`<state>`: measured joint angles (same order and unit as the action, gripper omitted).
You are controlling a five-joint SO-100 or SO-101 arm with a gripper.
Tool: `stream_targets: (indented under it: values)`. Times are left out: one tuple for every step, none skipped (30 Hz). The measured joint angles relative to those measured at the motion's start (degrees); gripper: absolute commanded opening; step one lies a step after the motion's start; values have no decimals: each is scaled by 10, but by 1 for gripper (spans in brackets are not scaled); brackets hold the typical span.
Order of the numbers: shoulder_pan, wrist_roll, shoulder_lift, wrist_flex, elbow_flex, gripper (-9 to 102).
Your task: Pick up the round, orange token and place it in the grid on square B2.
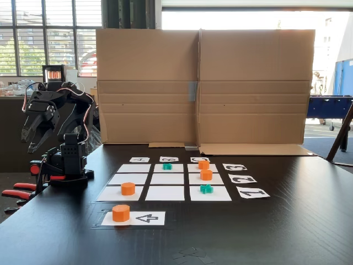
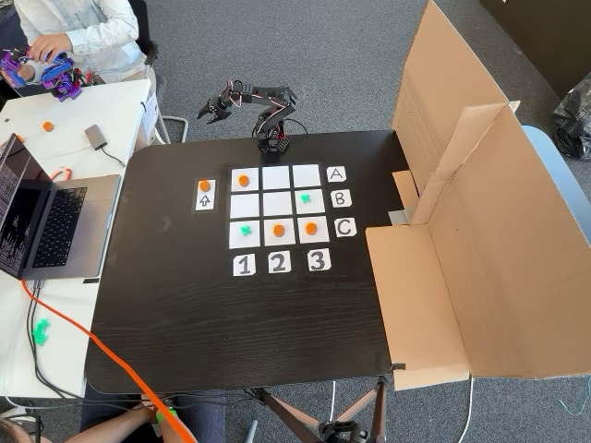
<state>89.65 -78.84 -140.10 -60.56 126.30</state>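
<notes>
One round, orange token (image 1: pixel 121 212) (image 2: pixel 204 185) stands on the white arrow sheet (image 1: pixel 148 218) (image 2: pixel 205 199) beside the grid (image 1: pixel 134 168) (image 2: pixel 277 176). Three more orange tokens sit in grid cells: one (image 1: pixel 128 188) (image 2: pixel 244 181) in the corner by the sheet, two (image 1: pixel 206 174) (image 1: pixel 203 164) in the C row. Teal crosses (image 1: pixel 167 166) (image 1: pixel 206 189) fill two other cells. Square B2 (image 1: pixel 167 178) (image 2: pixel 277 203), the middle cell, is bare. My gripper (image 1: pixel 28 144) (image 2: pixel 211 114) hangs folded off the table's edge, far from every token, and its jaws are too small to read.
A tall cardboard wall (image 1: pixel 204 88) (image 2: pixel 480 203) closes the table's far side in a fixed view. Number and letter labels (image 2: pixel 278 262) edge the grid. A laptop (image 2: pixel 46 221), an orange cable (image 2: pixel 120 369) and a seated person (image 2: pixel 83 32) are beside the table. Red-handled clamps hold the arm's base to the table.
</notes>
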Motion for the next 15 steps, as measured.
stream_targets:
  values:
    - [0,0,-7,8,1,0]
    - [6,-6,-51,59,11,0]
    - [16,-23,-120,125,29,0]
    - [16,-37,-186,177,56,0]
    - [14,-40,-209,205,74,0]
    - [11,-44,-220,208,98,0]
    - [16,-46,-216,217,101,0]
    - [20,-47,-230,222,104,0]
    - [20,-47,-239,228,103,0]
    - [17,-48,-239,231,105,0]
    - [15,-48,-232,232,107,0]
    - [15,-48,-233,232,110,0]
    - [18,-48,-239,233,109,0]
    - [18,-48,-244,234,109,0]
    - [18,-48,-241,234,109,0]
